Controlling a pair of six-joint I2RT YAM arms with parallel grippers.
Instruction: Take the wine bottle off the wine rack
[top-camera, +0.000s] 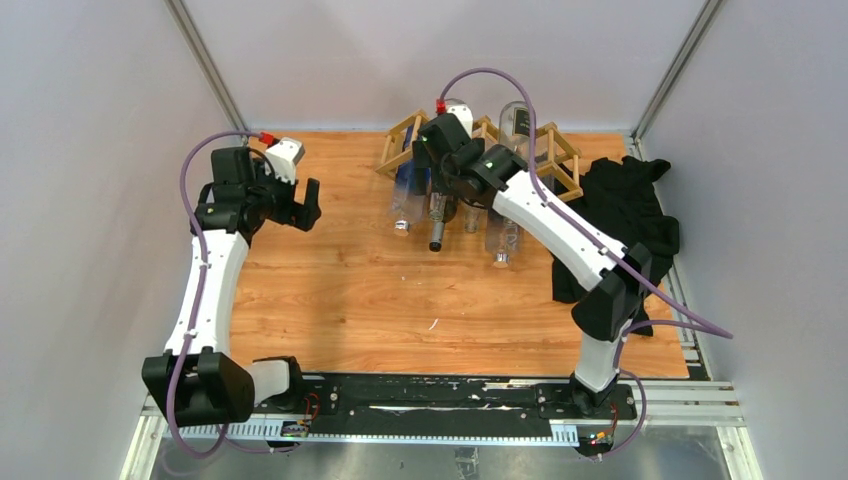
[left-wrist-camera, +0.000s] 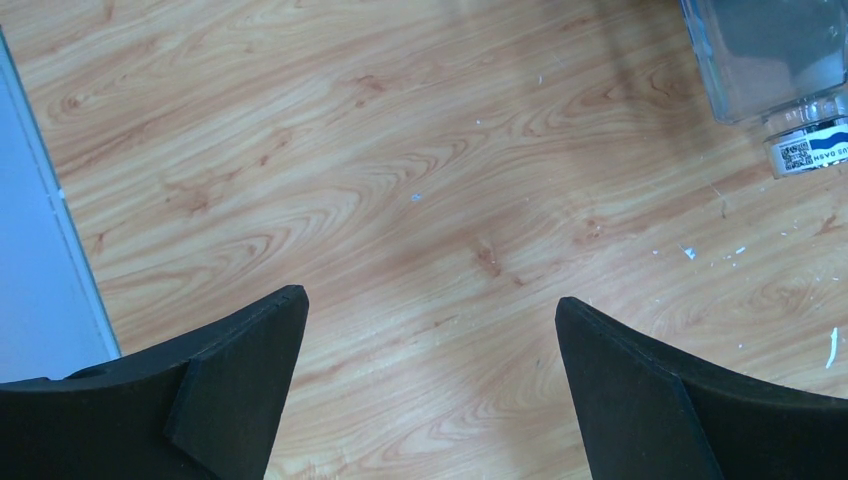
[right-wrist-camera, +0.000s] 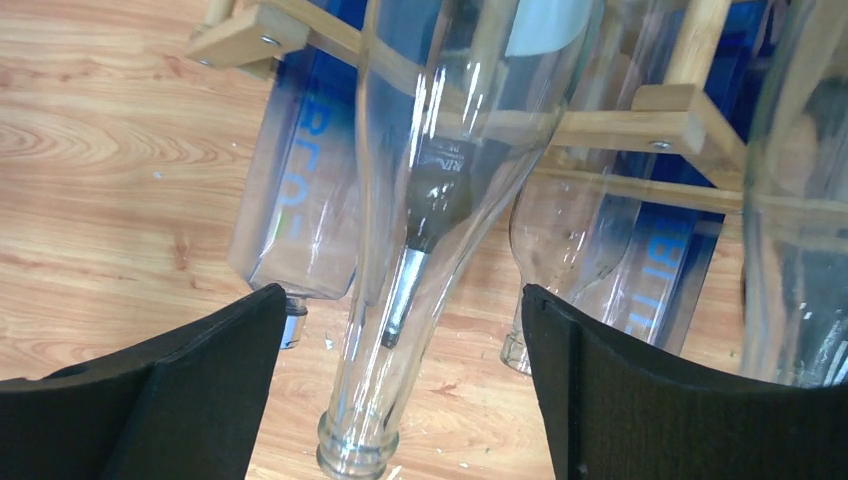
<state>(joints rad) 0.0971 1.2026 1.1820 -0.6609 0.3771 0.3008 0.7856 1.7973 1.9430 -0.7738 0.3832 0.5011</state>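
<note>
The light wooden wine rack (top-camera: 555, 150) stands at the back middle of the table and shows at the top of the right wrist view (right-wrist-camera: 690, 125). Several bottles lie in it, necks pointing toward the front. A clear glass wine bottle (right-wrist-camera: 400, 300) slopes down between the fingers of my right gripper (right-wrist-camera: 400, 390), its mouth low in the frame. The jaws are wide apart on either side of the neck and do not touch it. In the top view the right gripper (top-camera: 442, 178) hovers over the rack's front. My left gripper (top-camera: 305, 208) is open and empty over bare table, left of the rack.
A blue-tinted square bottle (right-wrist-camera: 300, 190), another clear bottle (right-wrist-camera: 560, 230) and a blue bottle (right-wrist-camera: 670, 260) flank the clear one. A dark bottle neck (top-camera: 438, 228) sticks out front. A black cloth (top-camera: 625, 215) lies at the right. A bottle's corner (left-wrist-camera: 770, 60) shows in the left wrist view.
</note>
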